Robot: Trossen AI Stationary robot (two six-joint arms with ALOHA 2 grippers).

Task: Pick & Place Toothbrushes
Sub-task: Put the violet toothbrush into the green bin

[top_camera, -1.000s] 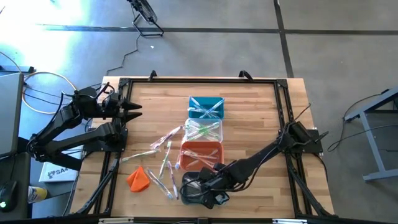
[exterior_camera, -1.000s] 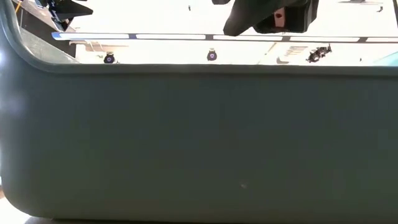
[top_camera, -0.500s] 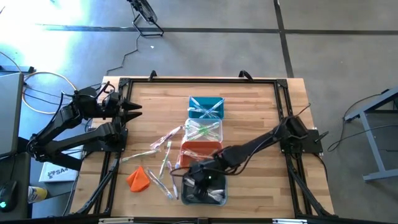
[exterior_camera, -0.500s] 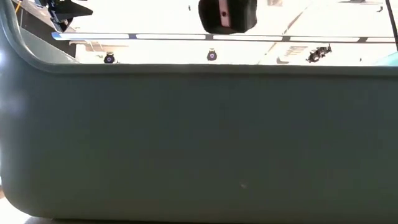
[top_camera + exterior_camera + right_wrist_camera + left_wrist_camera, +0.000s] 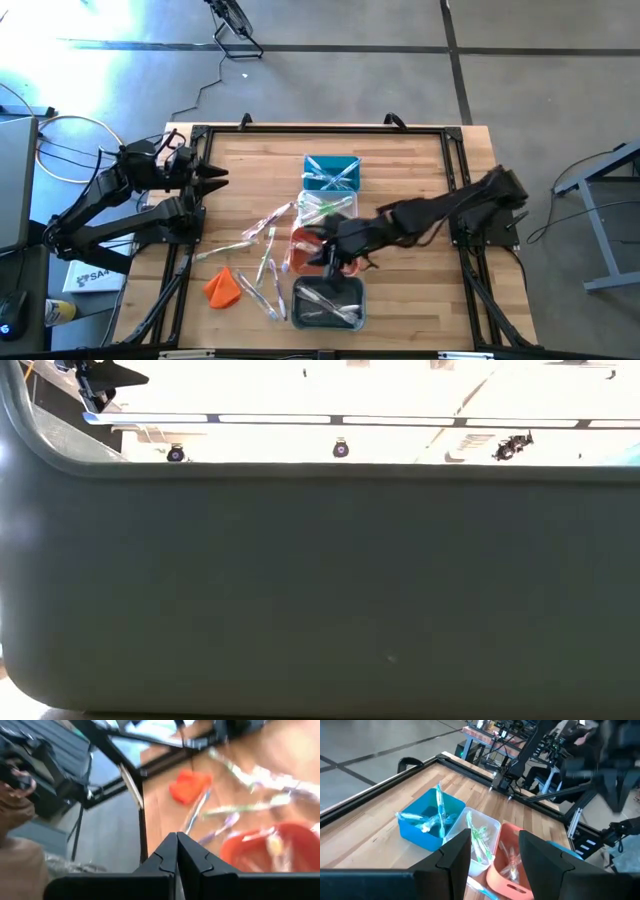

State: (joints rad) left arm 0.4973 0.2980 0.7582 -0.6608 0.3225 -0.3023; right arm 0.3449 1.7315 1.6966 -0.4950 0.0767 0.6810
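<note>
Four rectangular plastic bins in a row down the middle of the pale wooden slatted counter (image 5: 420, 160): teal bin (image 5: 331, 172) farthest back, then clear bin (image 5: 327, 209), orange bin (image 5: 303, 246), and grey bin (image 5: 328, 303) at the front edge. Thin pale plastic toothbrushes (image 5: 262, 258) scattered loose on the wood just left of the orange bin; more lying inside each of the four bins. Small orange cloth-like lump (image 5: 222, 286) left of the grey bin, beside the loose sticks.

Right tool (image 5: 327, 252) above the orange bin, dark fingers (image 5: 167, 854) clenched tight together with nothing between them, pointing toward the scattered sticks and the orange lump. Left tool (image 5: 215, 177) well left of the teal bin, at the counter's left edge, fingers (image 5: 456, 857) spread apart and empty, facing the row of bins.

Grey bin's wall filling nearly all of the low view.
</note>
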